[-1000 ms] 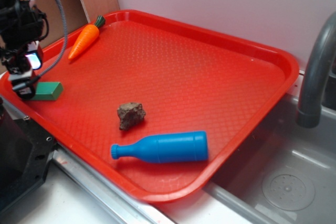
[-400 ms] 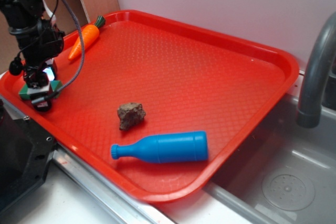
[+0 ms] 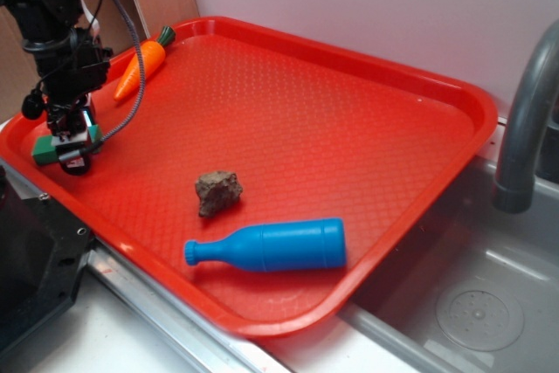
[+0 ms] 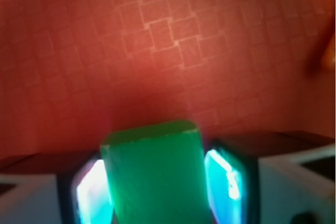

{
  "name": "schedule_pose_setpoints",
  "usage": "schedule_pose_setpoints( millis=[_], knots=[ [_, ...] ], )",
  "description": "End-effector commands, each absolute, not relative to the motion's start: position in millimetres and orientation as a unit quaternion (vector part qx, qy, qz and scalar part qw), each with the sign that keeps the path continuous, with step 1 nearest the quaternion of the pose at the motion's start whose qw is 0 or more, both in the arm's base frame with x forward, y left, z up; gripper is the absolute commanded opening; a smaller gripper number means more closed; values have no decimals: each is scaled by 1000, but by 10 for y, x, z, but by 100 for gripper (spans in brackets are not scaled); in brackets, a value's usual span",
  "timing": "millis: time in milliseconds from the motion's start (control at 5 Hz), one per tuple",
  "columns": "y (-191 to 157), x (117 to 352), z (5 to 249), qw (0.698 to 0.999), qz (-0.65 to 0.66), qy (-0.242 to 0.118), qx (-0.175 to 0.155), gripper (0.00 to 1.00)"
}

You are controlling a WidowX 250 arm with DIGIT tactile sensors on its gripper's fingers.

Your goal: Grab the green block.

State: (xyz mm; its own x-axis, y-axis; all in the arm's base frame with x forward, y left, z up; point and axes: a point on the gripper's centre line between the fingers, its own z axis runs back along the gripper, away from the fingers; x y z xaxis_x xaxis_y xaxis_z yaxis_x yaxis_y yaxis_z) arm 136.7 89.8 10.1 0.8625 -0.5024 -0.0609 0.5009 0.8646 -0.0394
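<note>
The green block (image 3: 44, 148) sits at the left edge of the red tray (image 3: 349, 128), partly hidden by my gripper (image 3: 72, 150), which comes down on it from above. In the wrist view the green block (image 4: 155, 177) fills the gap between the jaws of my gripper (image 4: 157, 187). The lit pads (image 4: 94, 195) press close on both of its long sides, so the gripper is shut on it. Red tray floor (image 4: 168, 40) shows beyond the block.
An orange carrot (image 3: 141, 65) lies at the tray's back left, just behind the arm. A brown rock (image 3: 218, 191) and a blue bottle (image 3: 271, 246) lie nearer the tray's front. A grey faucet (image 3: 524, 128) and sink (image 3: 472, 303) are to the right.
The gripper came down onto the block, straddling it. Since 0.4 s ago the gripper sits slightly higher in the picture.
</note>
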Motion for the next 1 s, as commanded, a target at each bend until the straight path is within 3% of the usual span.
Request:
schedule_pose_setpoints(
  millis=[0,200,400,600,800],
  knots=[
    [703,1619,726,979,-204,-9,8,0],
    [450,1887,1245,989,-140,-44,25,0],
    [345,2056,1668,997,-66,-11,48,0],
    [211,2126,1965,996,-59,-49,45,0],
    [50,2175,2250,997,-49,-53,38,0]
  ],
)
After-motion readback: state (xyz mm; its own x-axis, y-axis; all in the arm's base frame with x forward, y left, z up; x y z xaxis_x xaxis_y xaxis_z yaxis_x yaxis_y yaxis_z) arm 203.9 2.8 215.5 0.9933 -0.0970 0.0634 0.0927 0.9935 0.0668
